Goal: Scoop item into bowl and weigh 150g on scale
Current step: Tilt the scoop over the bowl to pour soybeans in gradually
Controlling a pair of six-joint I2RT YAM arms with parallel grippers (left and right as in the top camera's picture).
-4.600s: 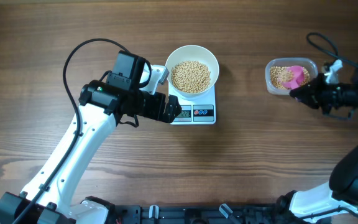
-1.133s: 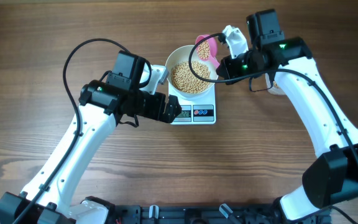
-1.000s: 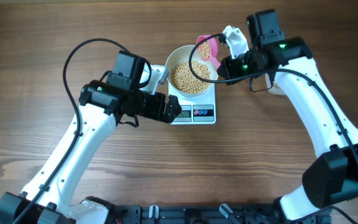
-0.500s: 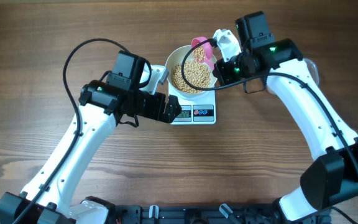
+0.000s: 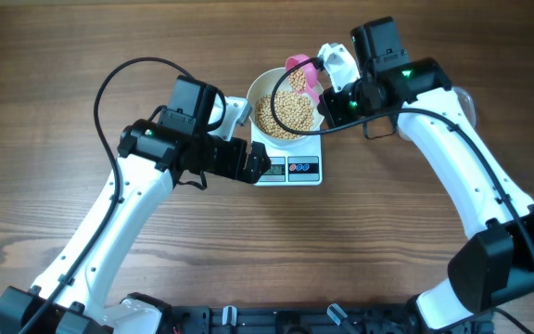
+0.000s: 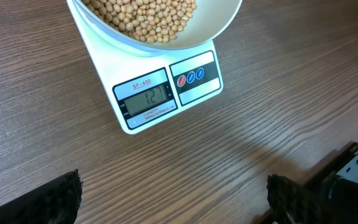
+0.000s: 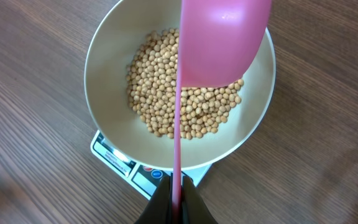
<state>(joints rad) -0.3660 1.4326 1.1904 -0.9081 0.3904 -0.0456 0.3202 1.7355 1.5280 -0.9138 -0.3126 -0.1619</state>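
Now right jaws tight around pink scoop (image 7: 222, 43) over bowl (image 7: 107, 81); left jaws wide apart, empty

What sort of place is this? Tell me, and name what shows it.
Probably a robotics lab bench rather than a kitchen: the left arm and the right arm work at a wooden table, where a small scale carries a bowl of beans.
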